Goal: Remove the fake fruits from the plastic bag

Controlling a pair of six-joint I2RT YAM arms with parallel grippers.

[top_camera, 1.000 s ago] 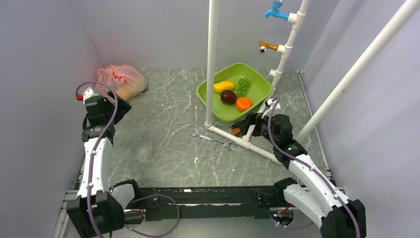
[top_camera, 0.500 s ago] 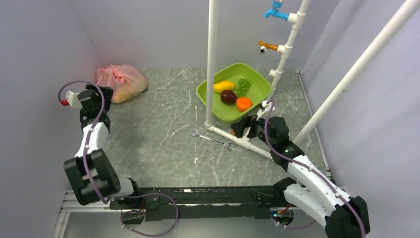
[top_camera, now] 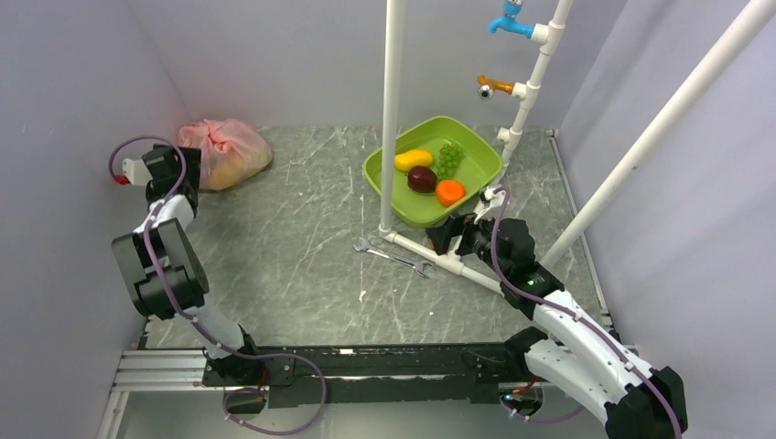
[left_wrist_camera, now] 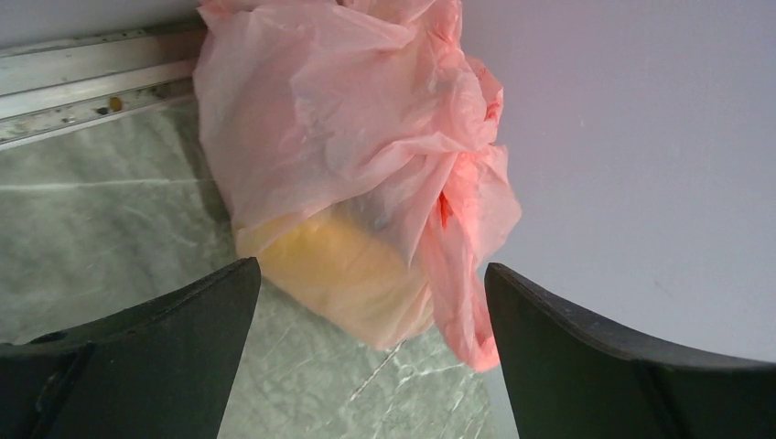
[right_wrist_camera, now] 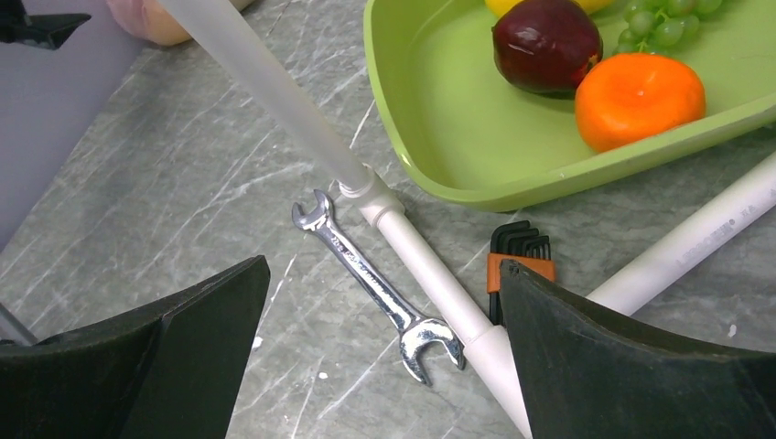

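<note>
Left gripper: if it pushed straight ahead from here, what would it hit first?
The left gripper would likely meet the plastic bag first: the wrist view shows it centred between the open fingers with nothing in front. The gap is hard to judge.

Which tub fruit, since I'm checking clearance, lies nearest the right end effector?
The round orange fruit, by the tub's near rim; the maroon fruit, yellow mango and green grapes lie farther back.
</note>
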